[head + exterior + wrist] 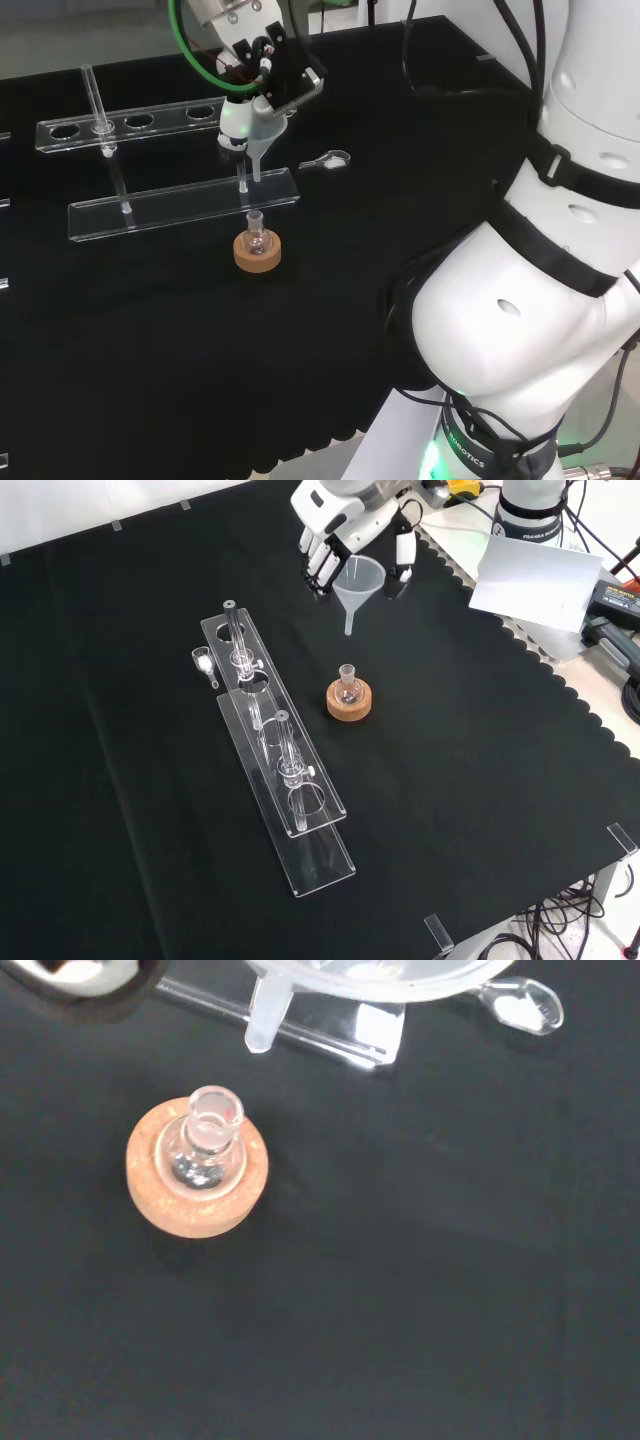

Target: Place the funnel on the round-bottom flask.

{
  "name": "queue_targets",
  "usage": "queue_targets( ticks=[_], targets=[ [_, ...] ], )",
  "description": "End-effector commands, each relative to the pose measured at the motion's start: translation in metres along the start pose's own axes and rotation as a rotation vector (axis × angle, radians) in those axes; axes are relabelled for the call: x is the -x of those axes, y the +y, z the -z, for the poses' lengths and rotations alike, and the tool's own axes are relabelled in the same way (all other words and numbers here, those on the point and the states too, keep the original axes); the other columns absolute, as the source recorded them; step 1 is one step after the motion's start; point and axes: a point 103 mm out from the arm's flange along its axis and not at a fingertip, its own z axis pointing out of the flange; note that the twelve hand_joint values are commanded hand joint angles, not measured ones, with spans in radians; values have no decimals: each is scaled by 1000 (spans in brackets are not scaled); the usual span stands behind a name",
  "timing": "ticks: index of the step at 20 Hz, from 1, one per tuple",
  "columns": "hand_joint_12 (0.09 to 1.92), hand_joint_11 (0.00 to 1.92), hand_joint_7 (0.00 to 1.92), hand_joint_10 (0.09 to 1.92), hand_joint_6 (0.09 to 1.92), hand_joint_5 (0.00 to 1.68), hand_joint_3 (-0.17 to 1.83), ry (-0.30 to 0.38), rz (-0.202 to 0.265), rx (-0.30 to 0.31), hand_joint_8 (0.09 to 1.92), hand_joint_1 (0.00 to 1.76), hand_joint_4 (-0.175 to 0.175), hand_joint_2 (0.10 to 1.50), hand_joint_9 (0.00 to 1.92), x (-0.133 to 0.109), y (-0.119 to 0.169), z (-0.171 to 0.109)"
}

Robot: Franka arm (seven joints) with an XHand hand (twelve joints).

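A small clear round-bottom flask (256,232) (348,685) (205,1146) stands upright in a cork ring stand (257,252) (349,702) (196,1200) on the black cloth. The hand (272,72) (335,520) is shut on a translucent white funnel (250,125) (358,584) (330,982), held by its cone with the stem pointing down. The funnel hangs in the air above the flask. In the head view its stem tip is a short way above the flask's neck; in the front view it sits higher up the cloth than the flask.
One clear acrylic test tube rack stands on the cloth, with glass tubes standing in it. A small clear spoon (328,159) (205,665) (520,1005) lies on the cloth near the rack. White paper (530,575) lies beyond the cloth's scalloped edge.
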Motion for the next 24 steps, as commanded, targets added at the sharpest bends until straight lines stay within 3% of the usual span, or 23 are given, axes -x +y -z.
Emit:
queue_targets(
  ticks=[1,15,24],
  targets=[
    [1287,654,523,502,623,612,546,-14,21,-25,689,787,-24,721,805,-19,9,-13],
    [1288,654,521,501,634,611,548,-24,49,-60,692,783,-24,722,805,-31,30,-26],
    [1288,653,520,502,638,609,549,-37,43,-65,694,781,-24,723,805,-35,33,-28]
  ],
)
